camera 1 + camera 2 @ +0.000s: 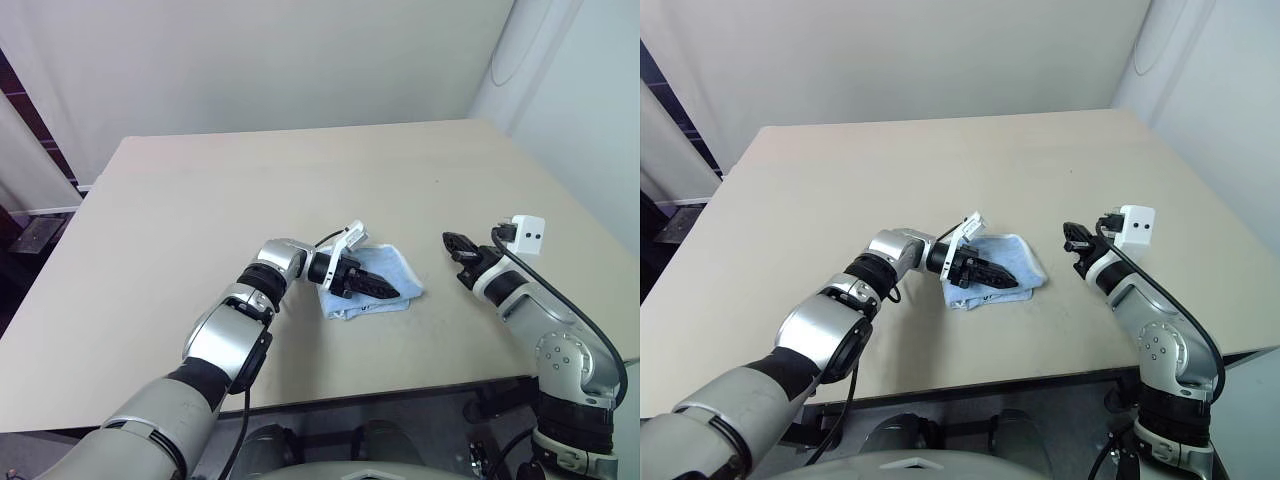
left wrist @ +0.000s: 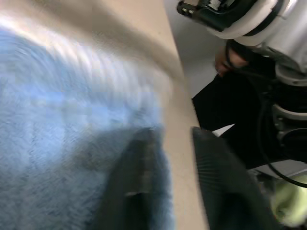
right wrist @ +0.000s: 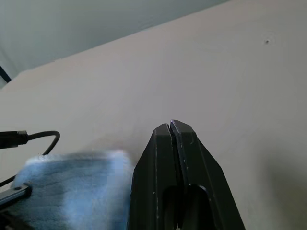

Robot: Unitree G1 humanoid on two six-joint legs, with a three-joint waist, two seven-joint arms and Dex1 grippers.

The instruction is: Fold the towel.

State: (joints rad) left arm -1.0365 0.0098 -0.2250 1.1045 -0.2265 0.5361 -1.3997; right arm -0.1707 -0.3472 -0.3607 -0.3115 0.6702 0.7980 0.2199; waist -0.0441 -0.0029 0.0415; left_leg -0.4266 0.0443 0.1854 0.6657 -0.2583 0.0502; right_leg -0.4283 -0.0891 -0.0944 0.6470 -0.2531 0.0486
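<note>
Because the towel [image 1: 372,279], lying folded near the table [image 1: 200,200] front edge, looks soft and light, a corner suits best; left gripper [image 1: 385,288] lies over it, parted, gripping nothing; right gripper [image 1: 455,243] hovers rightward, shut, empty.

A plain test room: bare beige table [image 1: 200,220], blank white walls [image 1: 250,60].

Head pair: high, looking forward and down over the tabletop [image 1: 200,200], sharing the towel [image 1: 385,268].
Left wrist: pressed close against the towel.
Right wrist: low, facing across the tabletop, towel beside.
</note>
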